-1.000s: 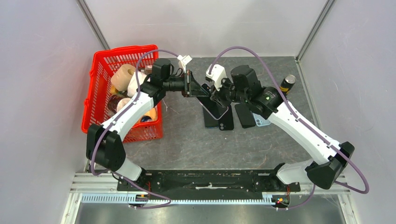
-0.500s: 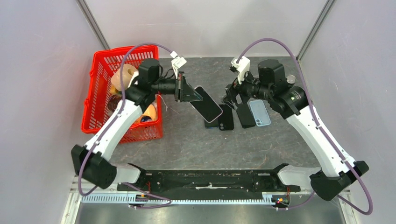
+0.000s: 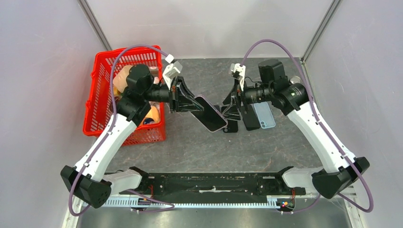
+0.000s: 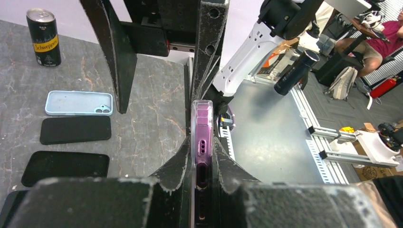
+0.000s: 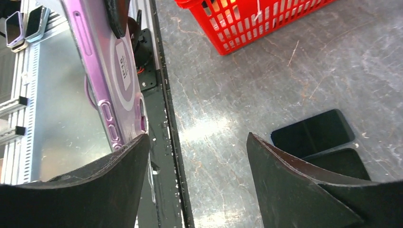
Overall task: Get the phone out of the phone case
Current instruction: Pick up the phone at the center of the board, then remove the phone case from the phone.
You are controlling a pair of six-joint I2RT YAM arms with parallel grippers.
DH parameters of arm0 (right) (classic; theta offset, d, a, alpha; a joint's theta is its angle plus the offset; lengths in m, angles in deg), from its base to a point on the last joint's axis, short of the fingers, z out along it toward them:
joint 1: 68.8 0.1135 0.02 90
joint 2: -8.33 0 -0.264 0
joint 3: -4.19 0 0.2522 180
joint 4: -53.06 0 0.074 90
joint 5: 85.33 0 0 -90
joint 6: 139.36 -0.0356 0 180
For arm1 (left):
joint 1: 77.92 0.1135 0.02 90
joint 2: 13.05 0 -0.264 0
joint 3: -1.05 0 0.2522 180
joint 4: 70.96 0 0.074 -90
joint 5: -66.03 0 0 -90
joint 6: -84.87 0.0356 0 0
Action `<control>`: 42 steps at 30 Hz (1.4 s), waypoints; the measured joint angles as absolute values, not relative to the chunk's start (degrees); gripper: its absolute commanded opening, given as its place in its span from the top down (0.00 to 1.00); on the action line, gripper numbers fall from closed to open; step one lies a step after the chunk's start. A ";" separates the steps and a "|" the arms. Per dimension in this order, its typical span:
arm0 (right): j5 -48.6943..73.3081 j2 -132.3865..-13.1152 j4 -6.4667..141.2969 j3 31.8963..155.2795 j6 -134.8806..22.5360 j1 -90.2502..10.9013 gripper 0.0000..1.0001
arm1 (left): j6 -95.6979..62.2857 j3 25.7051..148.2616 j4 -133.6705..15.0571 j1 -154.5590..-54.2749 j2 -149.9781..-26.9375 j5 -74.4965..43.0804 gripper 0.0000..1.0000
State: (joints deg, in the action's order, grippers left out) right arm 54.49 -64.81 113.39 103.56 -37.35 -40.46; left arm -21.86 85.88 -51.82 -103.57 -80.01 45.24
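Left gripper: closed narrow on the purple phone case; case held on edge, lifted clear of the desk
Phone: inside the case; dark screen facing up, slanting out from the left gripper toward the right one, over the middle of the desk
Right gripper: fingers spread wide, holding nothing; just beside the free end of the case; contact cannot be told
On the desk: black phones and a pale blue case lying flat side by side below the right gripper
Far edge: dark can upright, beyond the pale blue case
Left side: red basket with goods inside, behind the left arm
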 measured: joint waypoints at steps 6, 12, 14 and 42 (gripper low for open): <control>54.47 -66.43 116.31 104.47 -35.47 -40.51 0.17 | -19.85 85.95 -49.78 -103.65 -80.10 45.02 0.98; 48.11 -66.48 128.10 112.12 -26.13 -40.51 0.16 | -4.02 91.70 -33.63 -103.65 -80.16 39.89 0.98; 48.15 -66.45 131.99 114.03 -23.36 -40.44 0.15 | 0.09 93.18 -30.29 -103.59 -80.14 37.70 0.98; 62.18 -75.20 122.57 111.10 -29.15 -37.01 1.00 | -26.78 80.66 -63.64 -104.35 -80.10 36.56 0.98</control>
State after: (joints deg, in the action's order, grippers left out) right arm 62.18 -75.20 122.57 111.10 -29.15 -37.01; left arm -26.78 80.66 -63.64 -104.35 -80.10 36.56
